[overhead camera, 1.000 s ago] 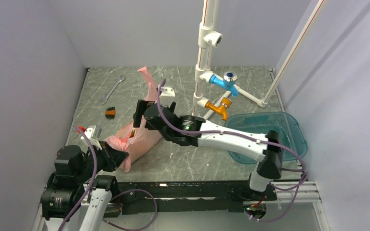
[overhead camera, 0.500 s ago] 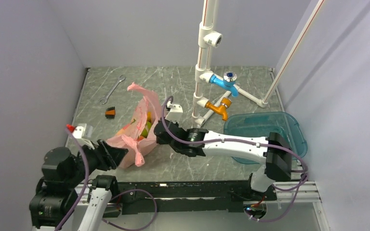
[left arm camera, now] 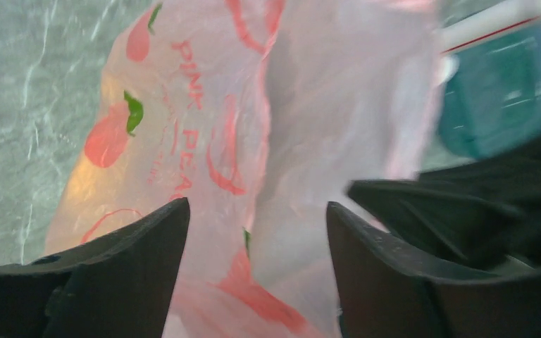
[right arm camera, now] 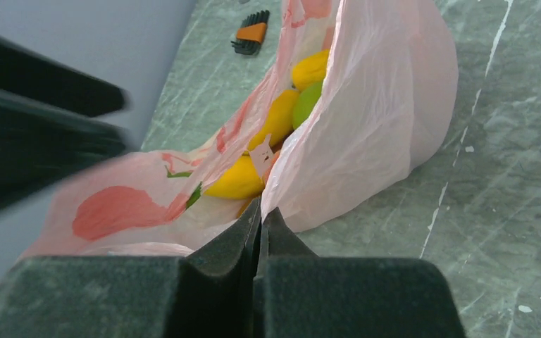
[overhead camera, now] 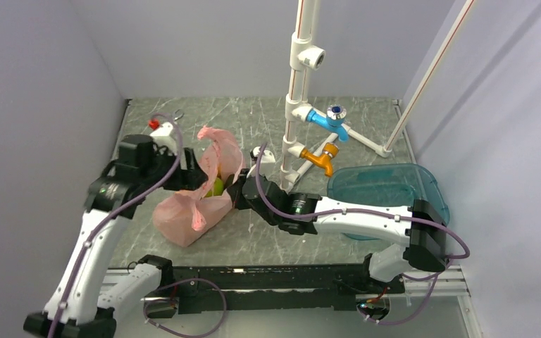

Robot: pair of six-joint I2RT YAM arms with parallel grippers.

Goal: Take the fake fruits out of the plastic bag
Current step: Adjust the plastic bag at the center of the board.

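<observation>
The pink plastic bag (overhead camera: 183, 215) lies on the table with its mouth held up (right arm camera: 366, 120). Inside it show yellow fake fruits (right arm camera: 243, 179) and a green apple (right arm camera: 306, 102); the apple also peeks out in the top view (overhead camera: 216, 187). My right gripper (right arm camera: 262, 210) is shut, pinching the bag's rim at the mouth (overhead camera: 237, 194). My left gripper (left arm camera: 257, 204) is open at the left side of the bag's mouth, with crinkled pink film (left arm camera: 275, 105) in front of the gap and nothing gripped. Its fingers (left arm camera: 113, 282) stand wide apart.
A teal see-through tub (overhead camera: 394, 184) sits at the right. A white pipe stand (overhead camera: 294, 105) with blue (overhead camera: 327, 120) and orange taps (overhead camera: 320, 158) rises behind the bag. An orange-black tool (right arm camera: 252, 32) lies far left; a wrench end (overhead camera: 178, 114) shows by the left arm.
My left gripper let go of the bag's near end, opened and moved to the left side of its mouth. My right gripper dropped to the bag's mouth and shut on the rim.
</observation>
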